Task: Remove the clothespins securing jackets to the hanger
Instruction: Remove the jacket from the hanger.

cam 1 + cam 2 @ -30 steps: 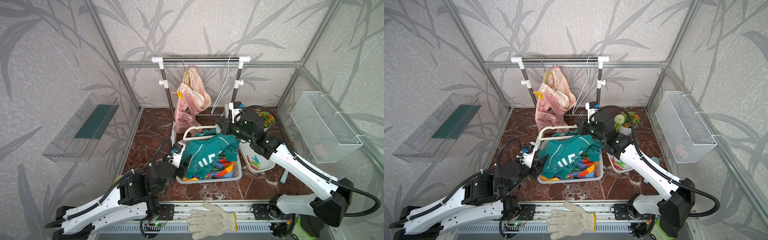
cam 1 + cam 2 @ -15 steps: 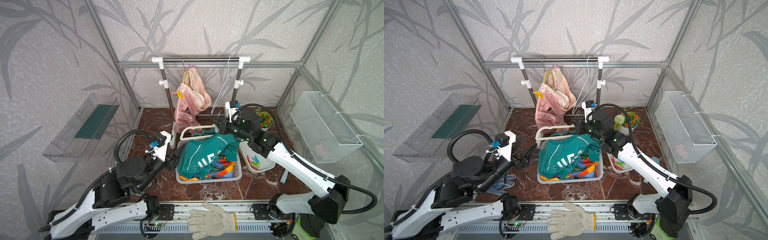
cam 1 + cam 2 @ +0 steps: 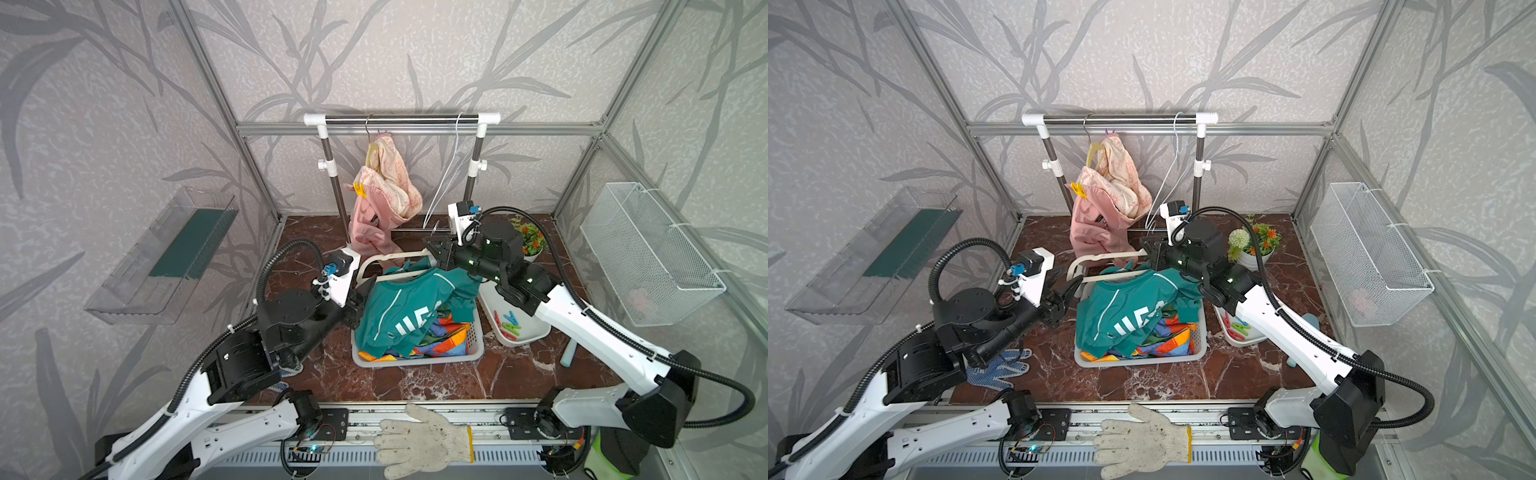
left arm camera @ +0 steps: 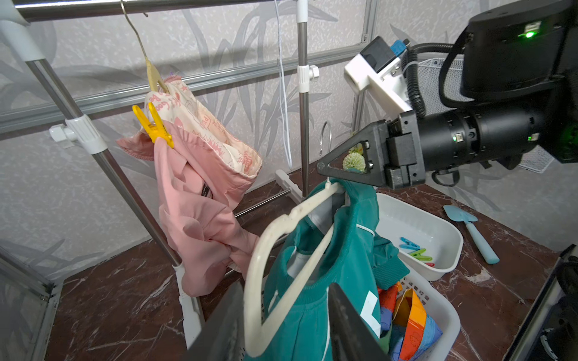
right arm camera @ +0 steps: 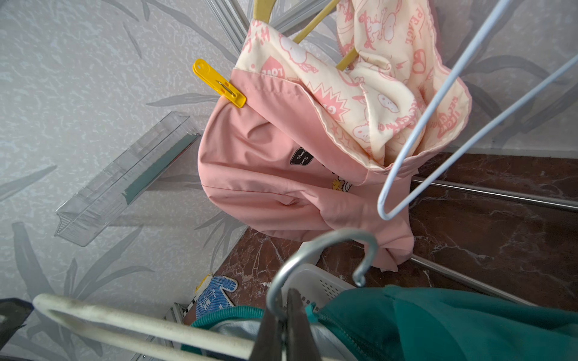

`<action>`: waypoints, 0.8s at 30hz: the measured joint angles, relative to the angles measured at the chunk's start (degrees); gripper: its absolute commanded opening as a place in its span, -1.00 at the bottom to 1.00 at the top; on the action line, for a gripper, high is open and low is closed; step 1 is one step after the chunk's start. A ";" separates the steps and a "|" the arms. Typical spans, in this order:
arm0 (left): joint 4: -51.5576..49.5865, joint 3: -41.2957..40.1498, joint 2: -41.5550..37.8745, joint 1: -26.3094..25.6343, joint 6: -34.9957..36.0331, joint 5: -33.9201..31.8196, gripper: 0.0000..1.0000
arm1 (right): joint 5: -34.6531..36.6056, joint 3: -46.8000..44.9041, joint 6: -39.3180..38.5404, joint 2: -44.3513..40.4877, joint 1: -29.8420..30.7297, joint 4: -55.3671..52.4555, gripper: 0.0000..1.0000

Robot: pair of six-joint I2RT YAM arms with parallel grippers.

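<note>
- The right gripper [image 5: 283, 328] was clamped on the cream plastic hanger's [image 4: 281, 250] metal hook at lower centre.
- The left gripper's [image 4: 283, 322] jaws stood parted, straddling the hanger, grasping nothing; it had best steady the teal jacket [image 4: 328, 275].

Your pink jacket [image 3: 384, 199] hangs on the steel rail [image 3: 401, 120], behind the white laundry basket [image 3: 476, 349] holding the teal jacket [image 3: 399, 316].
</note>
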 measured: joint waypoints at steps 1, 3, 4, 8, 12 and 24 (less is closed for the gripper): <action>0.02 0.00 0.26 1.60 -0.39 1.53 -0.22 | -0.04 0.00 0.00 0.00 0.00 0.00 -1.00; 0.04 0.00 0.50 4.20 -1.16 4.46 -0.30 | -0.11 0.00 0.00 0.00 0.00 0.07 -1.00; 0.04 0.00 0.50 4.92 -1.42 5.16 -0.33 | -0.13 0.00 0.00 0.00 0.00 0.09 -1.00; 0.17 0.00 1.46 11.30 -3.04 13.92 -0.54 | -0.63 0.00 -0.22 0.00 0.00 0.17 -1.00; 0.42 0.00 2.23 15.34 -4.33 20.37 -0.60 | -0.70 0.00 -0.63 0.00 0.00 0.31 -1.00; 0.63 0.00 3.65 18.69 -6.47 32.76 -0.98 | -1.07 0.00 -1.14 0.00 0.00 0.44 -1.00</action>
